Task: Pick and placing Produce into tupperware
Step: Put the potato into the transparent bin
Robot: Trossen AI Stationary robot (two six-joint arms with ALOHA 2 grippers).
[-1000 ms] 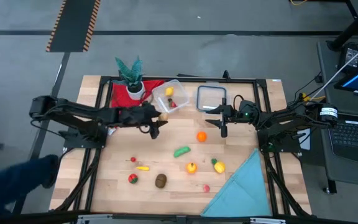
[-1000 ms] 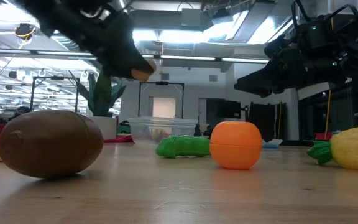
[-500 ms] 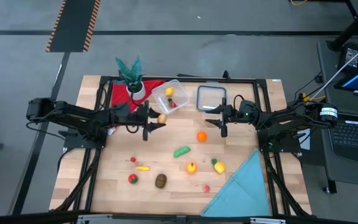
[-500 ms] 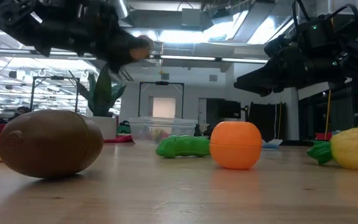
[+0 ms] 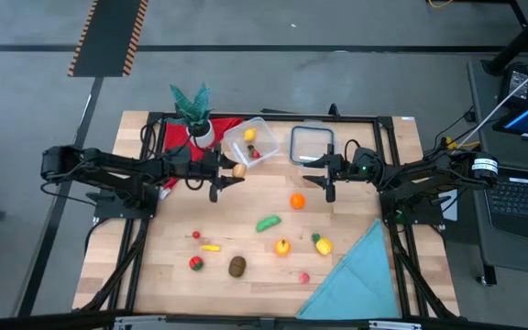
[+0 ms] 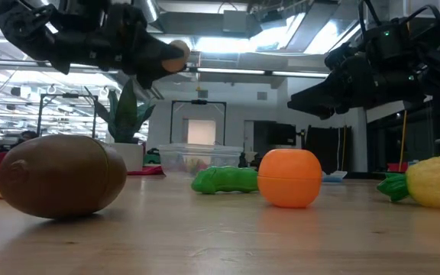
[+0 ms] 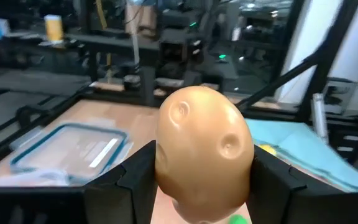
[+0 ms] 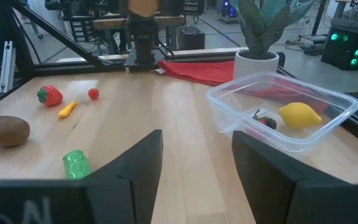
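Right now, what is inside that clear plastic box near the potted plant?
The clear, squarish plastic container holds a yellow toy lemon and a small red toy piece with a dark stem. The lemon lies beside the red piece, but what kind of produce that piece is cannot be told.

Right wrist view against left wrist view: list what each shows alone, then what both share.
Only the right wrist view: the clear tupperware holding a yellow lemon, the potted plant, a red cloth, a brown kiwi and the empty right claw.
Only the left wrist view: the blue-rimmed lid and a blue cloth, with the left claw gripping a tan potato seen close.
Both: the wooden table.
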